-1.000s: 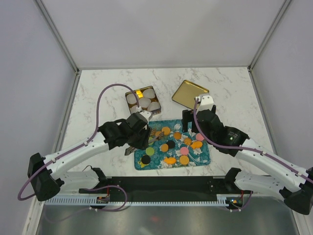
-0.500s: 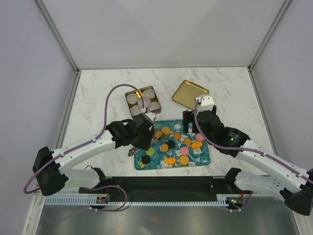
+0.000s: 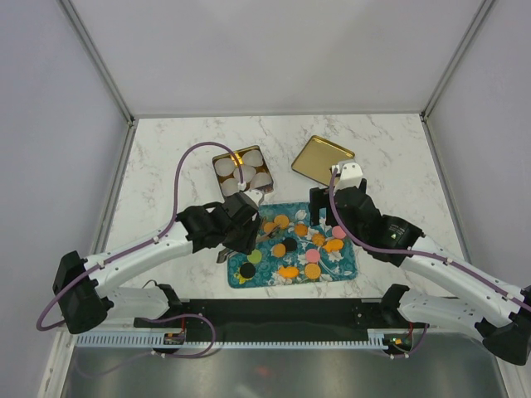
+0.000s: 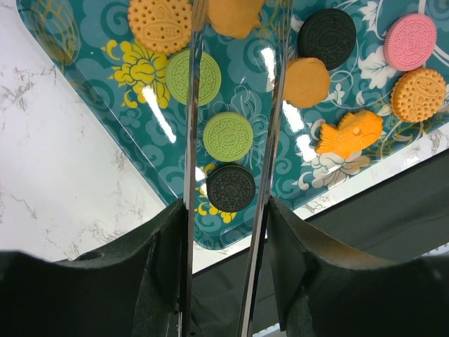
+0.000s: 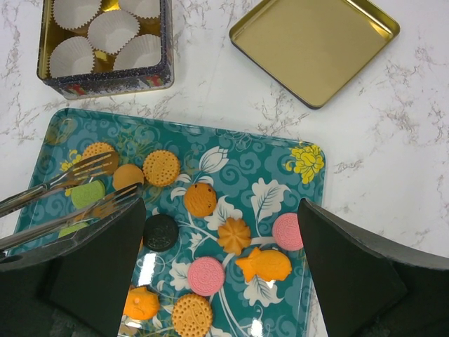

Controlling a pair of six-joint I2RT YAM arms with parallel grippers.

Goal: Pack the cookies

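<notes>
Top external view: the left gripper (image 3: 242,225) is over the left part of the teal floral tray (image 3: 348,267). The right gripper (image 3: 322,206) is over the tray's far right edge. An open square tin (image 3: 243,170) stands on the marble table (image 3: 166,157) just beyond the tray. A gold lid (image 3: 322,159) lies to its right, apart from it.

Left wrist view: the left gripper's fingers (image 4: 165,239) are closed partway on a pair of metal tongs (image 4: 191,140), one finger pressing each arm. The tongs' arms stand apart. A green cookie (image 4: 228,135) and a black cookie (image 4: 230,187) lie on the tray between them. A plain orange cookie (image 4: 235,14) sits between the tips. Whether the tips touch it cannot be told.

Right wrist view: the right gripper's jaws are spread wide with nothing between them. All the cookies (image 5: 200,199) lie flat on the tray. They are mostly orange, with pink, green and black among them, and two are fish-shaped (image 5: 264,265). The tin holds only white fluted paper cups (image 5: 112,29).
</notes>
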